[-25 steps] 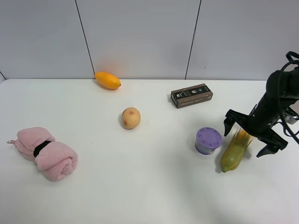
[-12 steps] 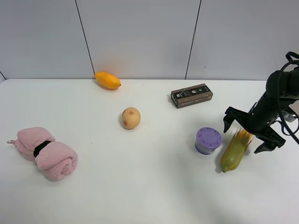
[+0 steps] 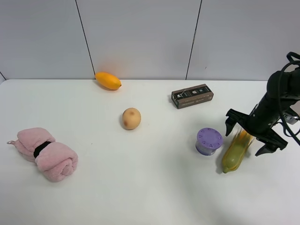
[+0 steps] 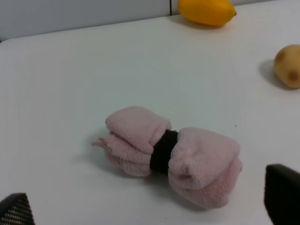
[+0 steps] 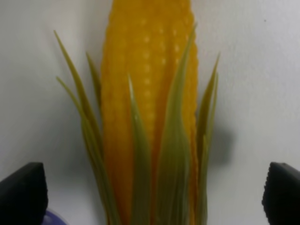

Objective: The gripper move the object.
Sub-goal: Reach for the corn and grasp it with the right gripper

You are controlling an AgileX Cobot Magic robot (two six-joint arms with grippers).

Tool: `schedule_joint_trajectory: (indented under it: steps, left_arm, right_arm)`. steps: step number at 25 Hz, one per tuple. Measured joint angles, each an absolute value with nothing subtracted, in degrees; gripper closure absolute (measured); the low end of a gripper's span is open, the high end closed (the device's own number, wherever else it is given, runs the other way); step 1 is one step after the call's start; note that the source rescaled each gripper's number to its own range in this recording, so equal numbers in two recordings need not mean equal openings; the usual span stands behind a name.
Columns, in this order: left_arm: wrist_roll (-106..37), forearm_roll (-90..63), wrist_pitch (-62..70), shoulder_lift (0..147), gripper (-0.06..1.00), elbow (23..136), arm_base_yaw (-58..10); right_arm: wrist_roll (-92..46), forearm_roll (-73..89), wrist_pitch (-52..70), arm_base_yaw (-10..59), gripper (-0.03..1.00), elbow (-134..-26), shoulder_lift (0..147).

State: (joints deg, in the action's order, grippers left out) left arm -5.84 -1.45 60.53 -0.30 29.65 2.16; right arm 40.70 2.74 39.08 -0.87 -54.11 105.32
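While the corn cob (image 3: 236, 151) lies flat on the white bench (image 3: 140, 197) at the right of the high view, the right claw (image 3: 244, 139) hangs over its yellow kernel end; the green husk end points toward the camera; the claw's dark fingers spread to either side of the cob, gripping nothing; a purple-lidded tub (image 3: 209, 140) stands just beside the cob; a dark box (image 3: 192, 95) lies farther back, a potato (image 3: 131, 118) near the middle, a mango (image 3: 108, 80) by the wall, and a pink towel roll (image 3: 46, 153) at the far left.

From the left wrist, the left claw (image 4: 150, 208) is spread wide and empty; the towel roll lies ahead of it, with the potato and mango beyond.

From the right wrist, two dark fingertips stand well apart, flanking the cob with bare bench between each and the thin green leaves; a purple sliver shows by one fingertip.
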Motion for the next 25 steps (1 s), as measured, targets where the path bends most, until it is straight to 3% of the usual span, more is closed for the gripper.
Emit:
schedule_joint_trajectory:
  steps: [15,18,20,22,23,25]
  left_arm:
    - [-5.84,-1.45,60.53,-0.3,-0.06,29.65,2.16]
    - [-5.84,-1.45,60.53,-0.3,-0.06,29.65,2.16]
    - [-5.84,-1.45,60.53,-0.3,-0.06,29.65,2.16]
    - [-5.84,-1.45,60.53,-0.3,-0.06,29.65,2.16]
    - [-5.84,-1.45,60.53,-0.3,-0.06,29.65,2.16]
    - [-5.84,-1.45,60.53,-0.3,-0.06,29.65,2.16]
  right_arm:
    - [40.65,4.22,39.39,0.19,0.17,-54.13,106.91]
    - [41.24,4.22,38.8,0.19,0.35,-54.13,106.91]
    - [41.93,4.22,38.52,0.19,0.58,-54.13,106.91]
    - [42.23,4.22,38.52,0.19,0.88,-54.13,106.91]
    - [42.37,4.22,38.52,0.19,0.97,-54.18,106.91]
    - [42.36,4.22,38.57,0.19,0.96,-54.18,106.91]
